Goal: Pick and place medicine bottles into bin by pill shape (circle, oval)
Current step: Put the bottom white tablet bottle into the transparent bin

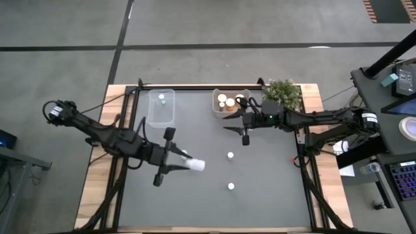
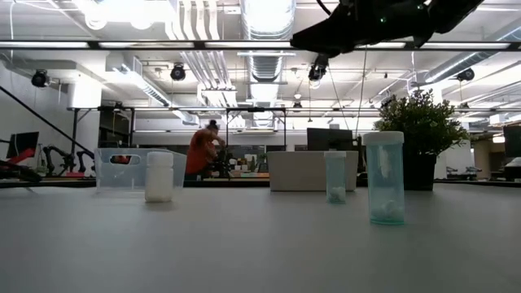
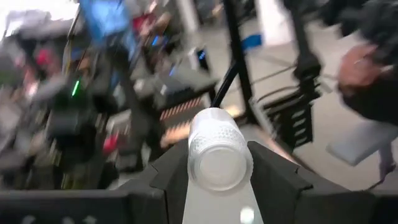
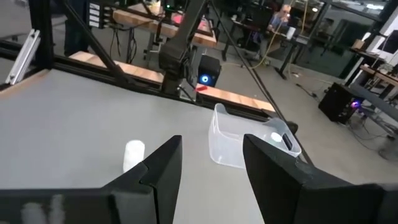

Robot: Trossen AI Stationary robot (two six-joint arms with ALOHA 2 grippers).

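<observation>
Two small white-capped clear bottles (image 1: 230, 155) (image 1: 231, 186) are standing apart mid-table, leaving wide passage around them; the clear plastic bin (image 1: 161, 107) and the bottle-filled bin (image 1: 231, 102) are blocking the far edge.

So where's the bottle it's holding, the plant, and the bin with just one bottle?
held bottle (image 3: 219, 163), left wrist view, flat end.
plant (image 1: 283, 92), high view, leaves.
one-bottle bin (image 1: 158, 114), high view, bare floor.
</observation>
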